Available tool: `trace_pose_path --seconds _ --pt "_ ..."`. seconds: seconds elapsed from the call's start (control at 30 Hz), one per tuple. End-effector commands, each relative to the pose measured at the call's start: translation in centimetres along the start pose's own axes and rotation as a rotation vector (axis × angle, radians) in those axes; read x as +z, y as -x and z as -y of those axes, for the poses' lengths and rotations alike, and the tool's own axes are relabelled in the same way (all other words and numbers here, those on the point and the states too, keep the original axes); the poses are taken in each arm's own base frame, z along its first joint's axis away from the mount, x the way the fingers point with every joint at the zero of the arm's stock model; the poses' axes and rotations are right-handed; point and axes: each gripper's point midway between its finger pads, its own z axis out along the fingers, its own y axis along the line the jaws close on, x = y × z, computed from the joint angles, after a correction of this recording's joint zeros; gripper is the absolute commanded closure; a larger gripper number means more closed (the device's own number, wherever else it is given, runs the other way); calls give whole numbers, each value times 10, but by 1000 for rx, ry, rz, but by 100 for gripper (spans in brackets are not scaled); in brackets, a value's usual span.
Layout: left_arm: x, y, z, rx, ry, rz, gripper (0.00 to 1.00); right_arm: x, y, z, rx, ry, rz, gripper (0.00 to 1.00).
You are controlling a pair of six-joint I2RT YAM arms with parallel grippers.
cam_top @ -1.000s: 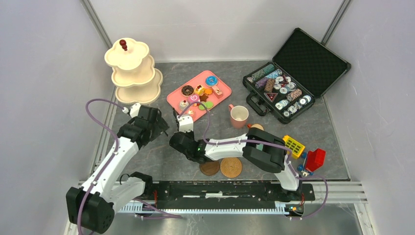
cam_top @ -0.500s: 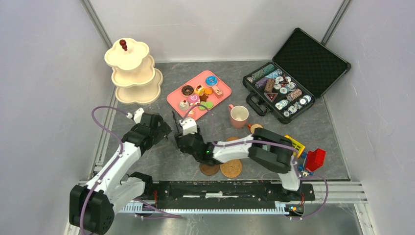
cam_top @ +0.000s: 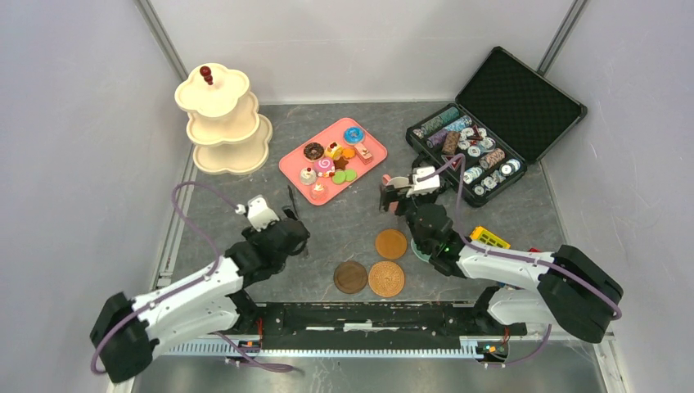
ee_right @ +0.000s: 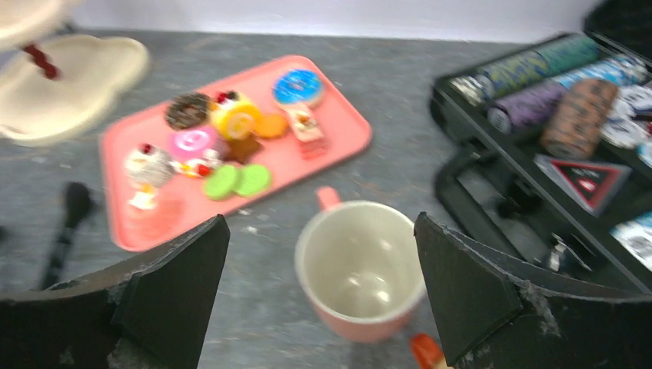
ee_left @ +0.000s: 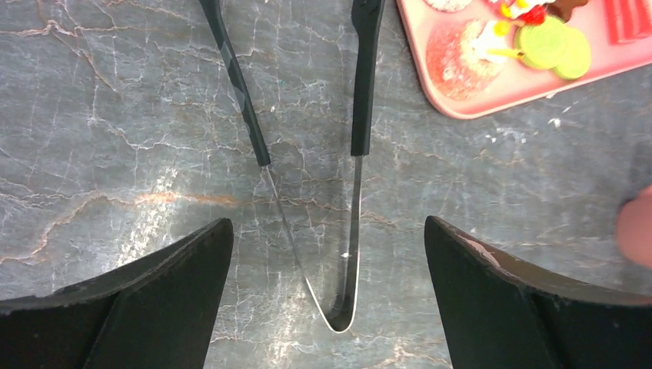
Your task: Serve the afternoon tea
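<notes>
The three-tier stand (cam_top: pixel 217 123) sits in the far-left corner of the bench (cam_top: pixel 327 221) with every tier bare, and the pastries (cam_top: pixel 331 160) lie together on a pink tray (ee_right: pixel 342 131) near the middle of the far edge. By the look of it, nothing has been served yet.

The left tool (ee_left: pixel 327 231) hangs over a pair of black tongs (ee_left: pixel 307 169) lying flat on the bench just beside the tray's near corner. Its jaws are spread wide, one on each side of the tongs' springy bend, and they hold nothing. That straddling pose suggests it is lining up to pick the tongs up, probably to move the small pastries to the stand.

The right tool (ee_right: pixel 321 223) is also fully spread and empty. It faces the pink cup (ee_right: pixel 357 284), which stands upright between the tray and the open case of chips (cam_top: pixel 483 131) at the far-right corner. The cup sits in line with the gap between the jaws, so a grasp looks likely.

Three coasters (cam_top: pixel 385 278) lie near the middle of the near edge, one slightly further in. All are bare, likely waiting for cups.
</notes>
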Motion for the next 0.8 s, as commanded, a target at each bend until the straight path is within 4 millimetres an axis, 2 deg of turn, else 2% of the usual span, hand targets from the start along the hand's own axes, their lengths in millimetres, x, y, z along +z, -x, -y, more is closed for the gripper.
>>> trace_pose_path --seconds 0.0,0.2,0.47,0.6,0.77 --pt "4 15 2 -22 85 240 0 -3 2 23 1 -4 55 2" --pt "21 -5 10 16 145 255 0 -5 -1 15 35 58 75 2" --pt "44 -33 6 59 170 248 1 -2 -8 19 13 46 65 2" --pt "47 -26 5 91 192 300 13 -3 -8 23 16 31 71 2" --pt "54 -30 -3 109 214 315 16 -3 -10 23 16 26 68 2"
